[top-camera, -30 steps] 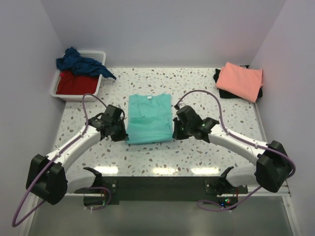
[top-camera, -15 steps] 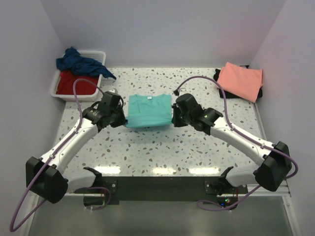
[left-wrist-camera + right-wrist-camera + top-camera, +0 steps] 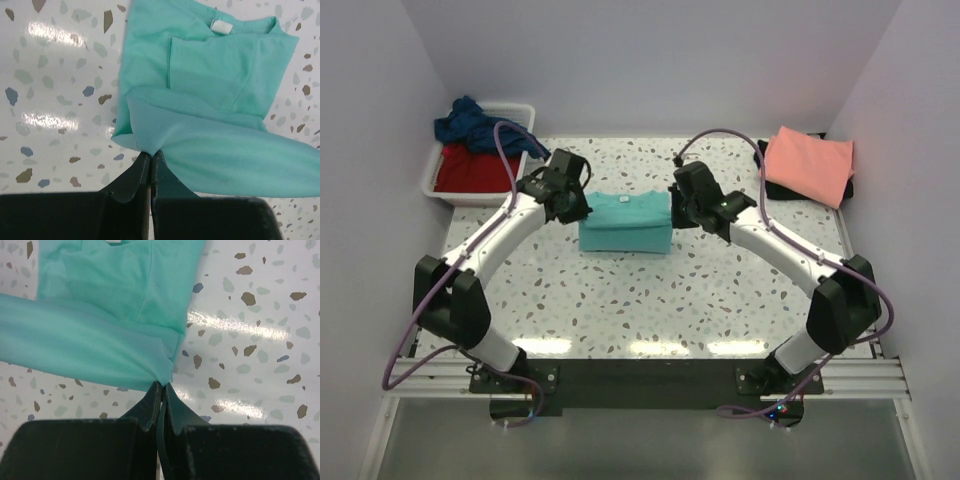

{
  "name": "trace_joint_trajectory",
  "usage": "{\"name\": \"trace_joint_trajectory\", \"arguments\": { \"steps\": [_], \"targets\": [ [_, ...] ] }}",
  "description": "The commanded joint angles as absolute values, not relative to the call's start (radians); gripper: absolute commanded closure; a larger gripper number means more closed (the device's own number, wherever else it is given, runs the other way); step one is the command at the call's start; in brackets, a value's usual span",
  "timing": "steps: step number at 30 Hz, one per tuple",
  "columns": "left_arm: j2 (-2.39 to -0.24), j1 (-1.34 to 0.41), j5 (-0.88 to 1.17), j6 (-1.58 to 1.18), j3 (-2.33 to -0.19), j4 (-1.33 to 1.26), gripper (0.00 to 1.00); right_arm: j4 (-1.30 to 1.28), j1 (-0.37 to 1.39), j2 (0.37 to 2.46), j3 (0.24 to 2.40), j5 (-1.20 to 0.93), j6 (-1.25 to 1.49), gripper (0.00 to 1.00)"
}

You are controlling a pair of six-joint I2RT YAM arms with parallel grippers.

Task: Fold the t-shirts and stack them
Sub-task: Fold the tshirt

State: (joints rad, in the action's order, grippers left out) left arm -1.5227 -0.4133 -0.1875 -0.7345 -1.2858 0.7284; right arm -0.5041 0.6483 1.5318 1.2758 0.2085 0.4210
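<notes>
left pincer (image 3: pixel 150 154): clamped on the hem corner of the turquoise t-shirt (image 3: pixel 625 225)
right pincer (image 3: pixel 162 386): clamped on the other hem corner
hem: stretched between both pincers, above the collar half

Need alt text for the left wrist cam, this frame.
The left jaws, shut at the bottom centre, pinch a corner of the turquoise t-shirt and raise a fold of it above the rest, which lies flat on the speckled white table. The collar, with its white label, sits at the top of the view.
</notes>
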Motion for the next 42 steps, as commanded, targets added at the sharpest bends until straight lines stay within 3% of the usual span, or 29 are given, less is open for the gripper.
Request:
{"name": "trace_joint_trajectory", "arguments": {
  "steps": [1, 9, 19, 28, 31, 33, 35, 38, 42],
  "targets": [
    [-1.601, -0.356, -0.244, -0.687, -1.408, 0.715, 1.00, -0.439, 0.595, 1.621, 1.371, 0.190, 0.380, 1.00],
    [-1.802, -0.275, -0.166, -0.644, -1.511, 0.661, 1.00, -0.414, 0.545, 1.842, 1.564, 0.138, 0.354, 1.00],
    [-2.146, -0.256, -0.117, -0.588, -1.865, 0.699, 1.00, -0.449, 0.491, 2.051, 1.787, 0.123, 0.357, 1.00],
    [-2.247, -0.245, -0.104, -0.589, -1.976, 0.727, 1.00, -0.505, 0.457, 2.180, 1.899, 0.072, 0.359, 1.00],
    [-2.253, -0.244, -0.095, -0.577, -1.979, 0.718, 0.87, -0.517, 0.456, 2.183, 1.917, 0.078, 0.368, 0.94],
    [-2.250, -0.242, -0.078, -0.552, -1.973, 0.692, 0.69, -0.511, 0.456, 2.163, 1.904, 0.087, 0.373, 0.80],
    [-2.238, -0.239, -0.069, -0.535, -1.954, 0.664, 0.53, -0.485, 0.456, 2.123, 1.870, 0.094, 0.374, 0.72],
    [-2.178, -0.230, -0.060, -0.515, -1.869, 0.553, 0.41, -0.469, 0.454, 2.080, 1.838, 0.100, 0.380, 0.68],
    [-2.074, -0.225, -0.052, -0.515, -1.737, 0.365, 0.33, -0.456, 0.454, 2.042, 1.806, 0.097, 0.376, 0.68]
  ]
}}
